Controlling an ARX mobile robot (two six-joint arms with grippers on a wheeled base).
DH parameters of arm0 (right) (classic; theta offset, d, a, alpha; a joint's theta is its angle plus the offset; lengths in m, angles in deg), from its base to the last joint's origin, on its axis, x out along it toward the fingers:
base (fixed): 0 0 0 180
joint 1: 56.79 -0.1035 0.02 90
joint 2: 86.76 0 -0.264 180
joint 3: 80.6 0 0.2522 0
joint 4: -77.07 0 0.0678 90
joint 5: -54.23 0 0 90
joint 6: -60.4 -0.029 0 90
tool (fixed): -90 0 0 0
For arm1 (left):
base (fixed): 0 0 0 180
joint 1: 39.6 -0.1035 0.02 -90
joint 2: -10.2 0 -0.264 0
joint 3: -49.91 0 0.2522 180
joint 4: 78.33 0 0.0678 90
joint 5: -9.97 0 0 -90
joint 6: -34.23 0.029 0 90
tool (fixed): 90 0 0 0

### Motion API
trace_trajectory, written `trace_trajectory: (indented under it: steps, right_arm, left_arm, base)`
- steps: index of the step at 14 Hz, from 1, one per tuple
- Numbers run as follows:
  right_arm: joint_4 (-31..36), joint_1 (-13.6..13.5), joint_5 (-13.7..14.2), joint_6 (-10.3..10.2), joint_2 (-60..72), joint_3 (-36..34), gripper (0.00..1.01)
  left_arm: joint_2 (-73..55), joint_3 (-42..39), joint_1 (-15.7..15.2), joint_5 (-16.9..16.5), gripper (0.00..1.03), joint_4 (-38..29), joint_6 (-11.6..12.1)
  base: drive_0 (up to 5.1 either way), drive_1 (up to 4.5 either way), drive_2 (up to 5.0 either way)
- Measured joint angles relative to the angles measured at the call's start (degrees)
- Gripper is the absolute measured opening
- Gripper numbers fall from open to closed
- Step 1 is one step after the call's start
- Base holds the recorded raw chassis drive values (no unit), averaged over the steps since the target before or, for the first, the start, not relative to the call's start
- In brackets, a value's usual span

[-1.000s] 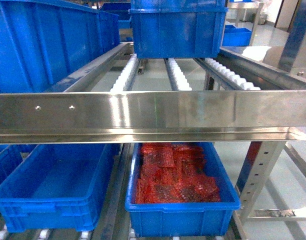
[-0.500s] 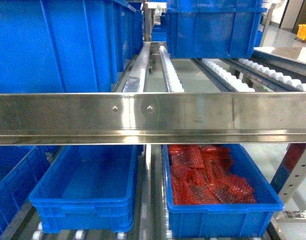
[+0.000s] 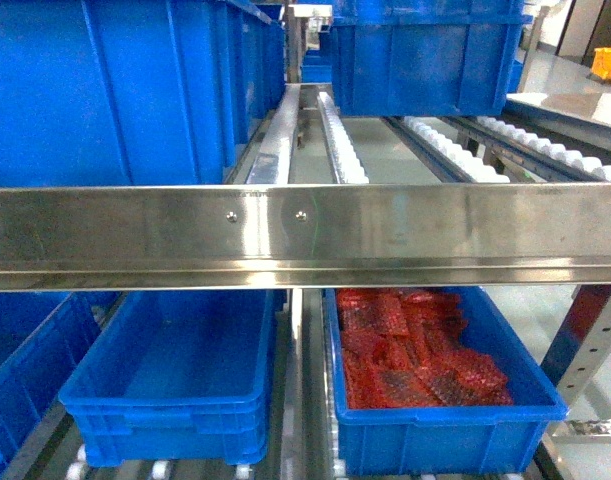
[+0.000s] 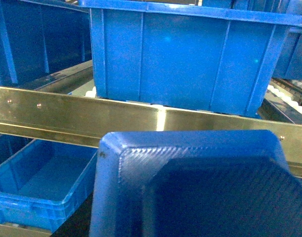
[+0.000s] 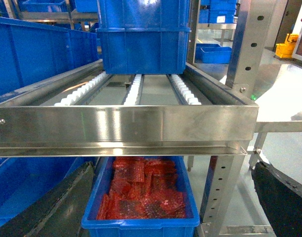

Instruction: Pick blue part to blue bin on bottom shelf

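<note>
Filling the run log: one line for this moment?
left gripper: holding blue part | right gripper: open, empty | empty blue bin below rail

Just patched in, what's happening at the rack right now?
The robot faces the rack's steel front rail. The left wrist view is largely filled by a blue part, apparently carried by the left arm, though the gripper itself is hidden. Below the rail sit an empty blue bin and a bin of red parts. The right gripper hangs open, holding nothing.

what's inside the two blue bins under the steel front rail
The right bin holds a heap of red mesh-wrapped packets. The left bin shows only bare blue floor. The front rail covers both bins' back ends, so those stay unseen.
</note>
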Motion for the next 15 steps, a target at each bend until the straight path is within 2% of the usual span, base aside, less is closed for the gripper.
trace_trajectory:
  steps: [4,15]
  right_arm:
    - [0.00,0.00,0.00,0.00,0.00,0.00,0.98]
    - [0.04,0.00,0.20,-0.04,0.00,-0.02,0.98]
  left_arm:
    - [0.00,0.00,0.00,0.00,0.43,0.00,0.00]
    - [-0.04,0.02,0.00,-0.02,0.43,0.02,-0.02]
  base:
    - [-5.2,2.26,2.3]
    - [0.0,0.00,0.0]
